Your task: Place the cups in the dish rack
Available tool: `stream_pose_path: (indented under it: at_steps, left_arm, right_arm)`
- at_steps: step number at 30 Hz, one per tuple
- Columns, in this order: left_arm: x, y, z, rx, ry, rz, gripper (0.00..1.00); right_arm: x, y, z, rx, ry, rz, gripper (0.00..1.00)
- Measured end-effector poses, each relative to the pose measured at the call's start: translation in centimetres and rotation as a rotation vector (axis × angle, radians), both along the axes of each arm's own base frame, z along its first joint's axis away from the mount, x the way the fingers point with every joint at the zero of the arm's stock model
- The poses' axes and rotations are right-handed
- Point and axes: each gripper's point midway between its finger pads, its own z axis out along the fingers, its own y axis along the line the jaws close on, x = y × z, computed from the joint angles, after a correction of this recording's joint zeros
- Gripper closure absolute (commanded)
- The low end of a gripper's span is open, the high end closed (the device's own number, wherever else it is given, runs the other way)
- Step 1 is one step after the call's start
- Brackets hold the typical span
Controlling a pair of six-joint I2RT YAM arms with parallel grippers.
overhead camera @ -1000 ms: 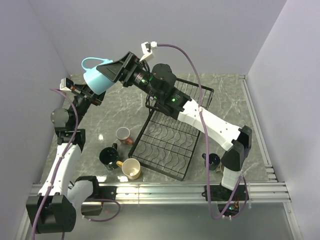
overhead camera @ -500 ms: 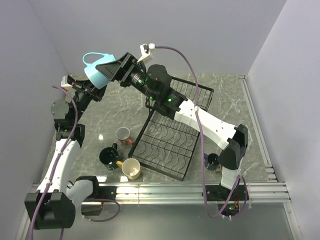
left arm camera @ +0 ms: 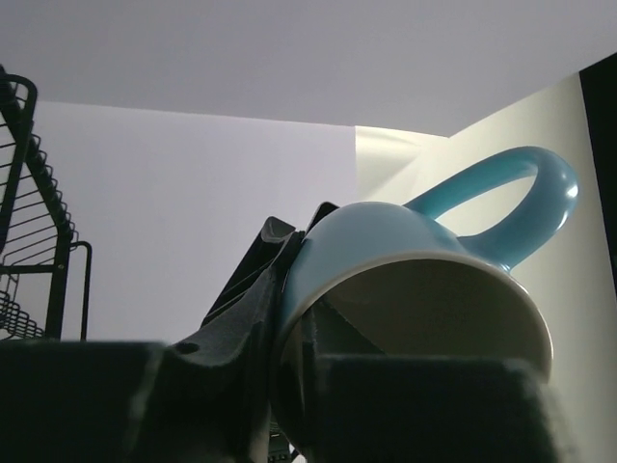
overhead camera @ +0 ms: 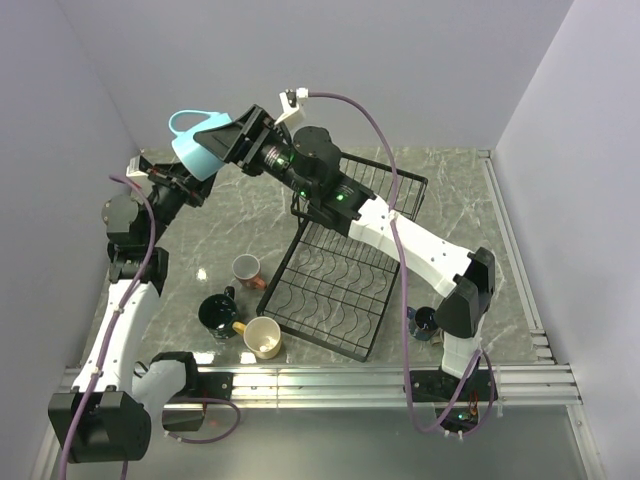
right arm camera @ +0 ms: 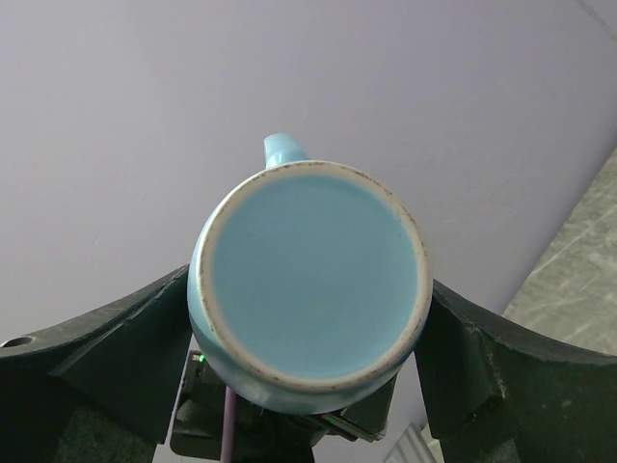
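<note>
Glossy light blue mug (right arm camera: 310, 280), handle at 12 o'clock, right gripper (right arm camera: 310, 323) clamped on sides, left gripper (left arm camera: 289, 395) pinching half-hidden rim.

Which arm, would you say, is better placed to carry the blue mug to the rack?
Probably right: the right claw flanks the light blue mug, and the dish rack lies beneath that arm.

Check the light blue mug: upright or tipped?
Tipped. The light blue mug is sideways in mid-air: its base faces the right wrist camera, its mouth the left wrist camera.
</note>
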Motion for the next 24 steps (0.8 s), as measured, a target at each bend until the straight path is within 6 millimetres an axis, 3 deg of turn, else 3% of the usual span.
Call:
stream_pose_path:
  at_steps: [5,14,20,24]
  left_arm:
    - [-0.2,-0.4,-1.1,0.007,0.058,-0.027,0.57]
    - [-0.4,-1.0,-3.8,0.062,0.160,-0.060,0.51]
    - [-0.7,-1.3,-4.7,0.140,0.200,-0.068,0.34]
    - [-1.1,-1.5,-4.8,0.204,0.203,-0.076,0.28]
  right_arm:
    - [0.2,0.1,-1.4,-0.044,-0.007,0.007,1.00]
    - [0.5,-0.4,-4.0,-0.116,0.017,0.007,1.00]
    - [1.3,-1.6,-4.3,-0.127,0.020,-0.019,1.00]
    - [1.7,-2.5,-3.6,-0.128,0.005,-0.039,1.00]
